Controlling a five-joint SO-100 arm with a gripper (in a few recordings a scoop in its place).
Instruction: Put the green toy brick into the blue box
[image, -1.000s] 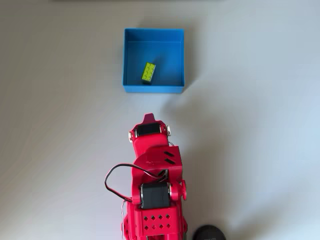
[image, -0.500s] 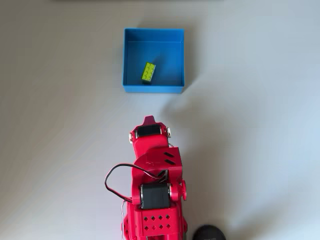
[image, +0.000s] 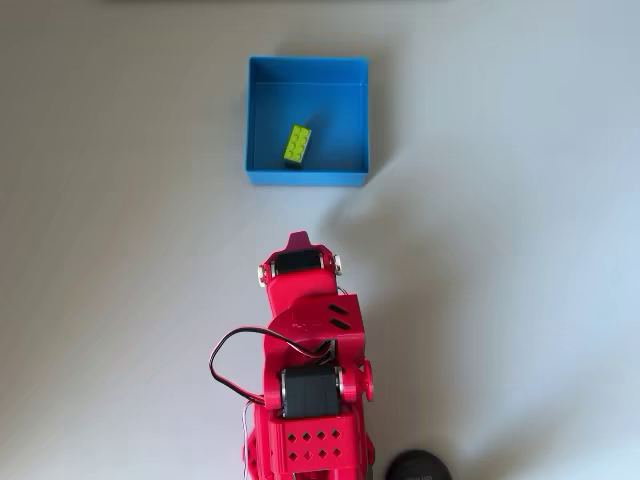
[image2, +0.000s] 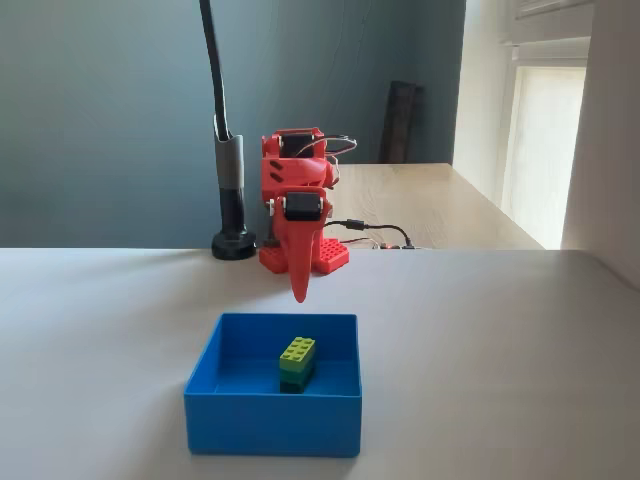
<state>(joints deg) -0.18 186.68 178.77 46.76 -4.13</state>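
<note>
The green toy brick (image: 296, 144) (image2: 297, 358) lies studs-up in the blue box (image: 258, 120) (image2: 270, 425), near the wall closest to the arm. It sits on top of a darker green piece. My red gripper (image: 297, 238) (image2: 299, 292) hangs shut and pointing down, held above the white table between the box and the arm's base, clear of the box and holding nothing.
A black lamp stand (image2: 233, 243) with a round foot (image: 420, 466) rises beside the arm's red base (image: 305, 440). A wooden desk (image2: 440, 205) stands behind the white table (image: 520, 250).
</note>
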